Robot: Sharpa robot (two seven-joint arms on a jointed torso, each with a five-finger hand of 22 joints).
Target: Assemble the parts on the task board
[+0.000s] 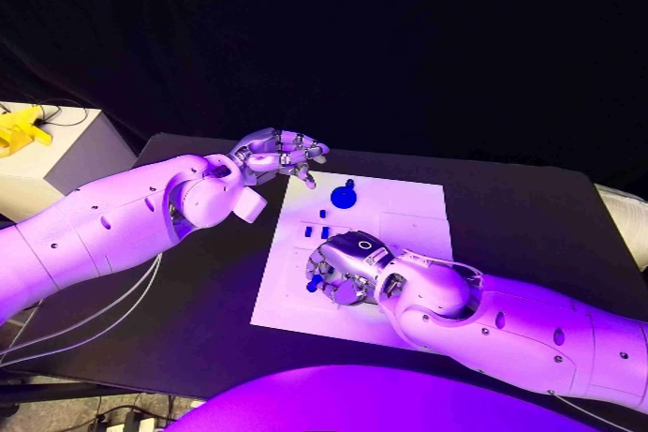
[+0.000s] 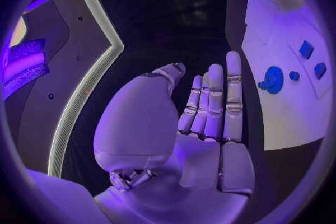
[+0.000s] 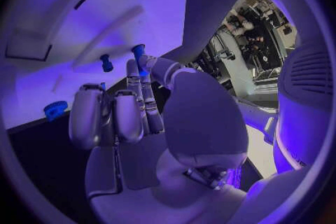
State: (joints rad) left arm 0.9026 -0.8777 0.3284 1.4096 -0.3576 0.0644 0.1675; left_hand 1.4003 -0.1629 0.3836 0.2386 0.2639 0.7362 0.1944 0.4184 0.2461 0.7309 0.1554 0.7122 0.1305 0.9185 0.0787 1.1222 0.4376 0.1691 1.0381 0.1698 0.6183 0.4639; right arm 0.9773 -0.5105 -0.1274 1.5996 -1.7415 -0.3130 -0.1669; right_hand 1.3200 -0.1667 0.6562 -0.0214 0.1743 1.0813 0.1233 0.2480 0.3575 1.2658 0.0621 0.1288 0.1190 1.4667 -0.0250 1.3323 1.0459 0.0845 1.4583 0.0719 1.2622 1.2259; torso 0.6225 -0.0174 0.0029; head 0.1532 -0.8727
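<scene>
I see the white board (image 1: pixel 405 207), a flat matte plate, lying mid-table on the black tabletop (image 1: pixel 540 216).

My left hand (image 1: pixel 280 155) hangs over the table just off the board's far-left corner. The head view shows its silver fingers curled loosely; the left wrist view shows the fingers (image 2: pixel 213 101) straight and side by side, thumb apart, nothing in the palm. I read it as open and empty.

My right hand (image 1: pixel 354 268) is well above the board's near-left part, palm down, shiny silver-grey shell on its back. From the head view I can see a small blue peg at its fingertips. The right wrist view shows its fingers (image 3: pixel 136 95) bent down toward the board with a small blue peg (image 3: pixel 139 51) right at the fingertips; that peg is pinched.

Parts:
- A round blue disc with a knob (image 1: pixel 343 195) near the board's far-left edge. In the left wrist view it reads as a flat wheel with a hub.
- Small blue blocks (image 1: pixel 315 230) between the disc and my right hand, close to the left edge.
- A second short blue peg (image 3: pixel 106 63) standing on the board.
- A ribbed blue gear (image 3: pixel 55 109) at the board's edge, seen from the right wrist.
</scene>
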